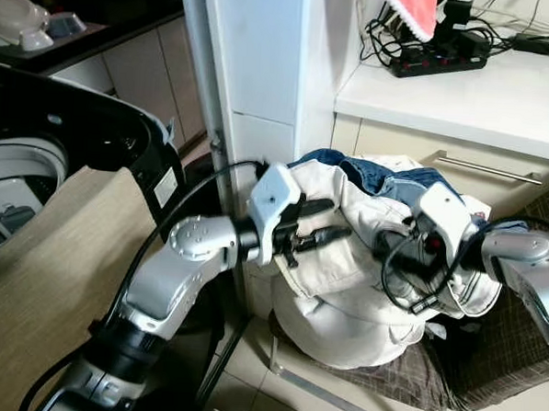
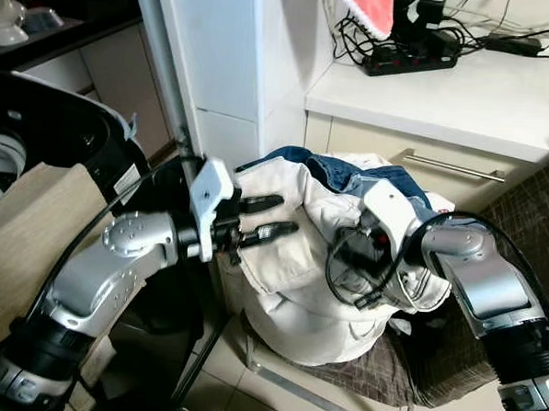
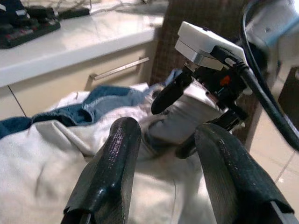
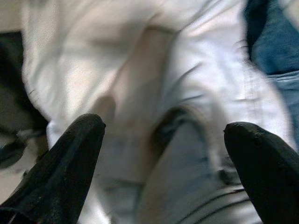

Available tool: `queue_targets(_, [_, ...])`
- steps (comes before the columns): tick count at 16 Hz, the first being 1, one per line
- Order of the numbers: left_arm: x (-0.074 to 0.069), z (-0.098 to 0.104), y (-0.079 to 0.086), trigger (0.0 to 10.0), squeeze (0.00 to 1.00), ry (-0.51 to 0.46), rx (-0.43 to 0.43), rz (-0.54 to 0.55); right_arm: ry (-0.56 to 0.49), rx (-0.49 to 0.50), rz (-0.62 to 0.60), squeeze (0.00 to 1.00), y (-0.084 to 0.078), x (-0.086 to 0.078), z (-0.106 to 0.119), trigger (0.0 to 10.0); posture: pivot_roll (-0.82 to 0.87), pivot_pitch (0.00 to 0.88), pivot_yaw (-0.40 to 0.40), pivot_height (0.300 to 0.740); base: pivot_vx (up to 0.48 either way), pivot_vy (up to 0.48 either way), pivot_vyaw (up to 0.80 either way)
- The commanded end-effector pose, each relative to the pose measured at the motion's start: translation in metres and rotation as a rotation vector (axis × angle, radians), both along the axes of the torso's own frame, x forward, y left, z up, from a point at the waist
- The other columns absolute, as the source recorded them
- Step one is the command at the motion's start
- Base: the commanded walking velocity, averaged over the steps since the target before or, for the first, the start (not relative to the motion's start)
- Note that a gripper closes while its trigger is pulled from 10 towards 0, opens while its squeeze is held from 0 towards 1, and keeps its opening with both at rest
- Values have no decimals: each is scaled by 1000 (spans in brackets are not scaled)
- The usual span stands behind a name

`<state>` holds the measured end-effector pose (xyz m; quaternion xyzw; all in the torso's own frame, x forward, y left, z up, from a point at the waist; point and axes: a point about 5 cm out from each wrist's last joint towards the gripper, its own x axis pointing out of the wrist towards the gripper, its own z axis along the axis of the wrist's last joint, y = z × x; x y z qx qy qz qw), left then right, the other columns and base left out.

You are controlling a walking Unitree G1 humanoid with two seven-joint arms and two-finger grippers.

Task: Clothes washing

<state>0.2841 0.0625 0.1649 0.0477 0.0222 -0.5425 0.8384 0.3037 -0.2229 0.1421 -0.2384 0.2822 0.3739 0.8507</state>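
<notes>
Left claw (image 1: 333, 222) with fingers apart at 9 o'clock of white clothes (image 1: 343, 301) heaped with blue jeans (image 1: 414, 185) on chair (image 1: 487, 364), right claw (image 4: 159, 140) spread wide, pressed close at 3 o'clock.

White tabletop (image 1: 501, 93), upper right, above a cream drawer front with a long brushed-metal bar handle (image 1: 488, 168). On it, at the back: black power strip (image 1: 443, 58) with red switches, tangled black cables (image 1: 385, 27) plugged in. Red cloth with white scalloped edge (image 1: 409, 12) hanging just above the strip. White tall cabinet panel (image 1: 254, 66), centre. Dark countertop, upper left, bearing white crockery (image 1: 17, 17). Beige ribbed fabric sheet (image 1: 41, 276), lower left. Pale tiled floor (image 1: 247, 370) below.
</notes>
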Motion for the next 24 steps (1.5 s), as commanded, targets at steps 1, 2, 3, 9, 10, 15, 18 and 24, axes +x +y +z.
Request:
queue_targets(1, [-5,0,3,10000,0,-6,37,-19,12,-88,23,1000,-6,1,-2,10000,-125,0,78,740,0,0,0])
queue_targets(2, [-10,-4,7,10000,0,26,58,-29,9,-190,12,996,-14,6,-9,10000,-125,0,78,740,0,0,0])
queue_targets(3, [-13,-4,8,10000,0,36,70,-40,-7,-246,-3,0,-18,11,-11,10000,-119,0,72,740,0,0,0])
queue_targets(9, [-15,-7,11,10000,0,35,105,-36,-93,-353,-60,0,-31,23,-13,10000,-118,0,76,740,0,0,0])
queue_targets(10, [-15,-7,11,10000,0,37,109,-38,-100,-361,-64,0,-34,24,-13,10000,-122,0,81,740,0,0,0])
queue_targets(15, [-21,-5,9,10000,0,46,104,-92,-33,-345,-104,0,-51,20,-14,0,-125,0,81,740,0,0,0])
queue_targets(18, [-21,-5,9,10000,0,47,107,-95,-27,-349,-100,0,-52,20,-14,0,-127,0,82,740,0,0,0])
queue_targets(24, [-18,-5,9,10000,0,46,106,-70,-7,-337,-87,0,-51,19,-16,0,-126,0,75,740,0,0,0])
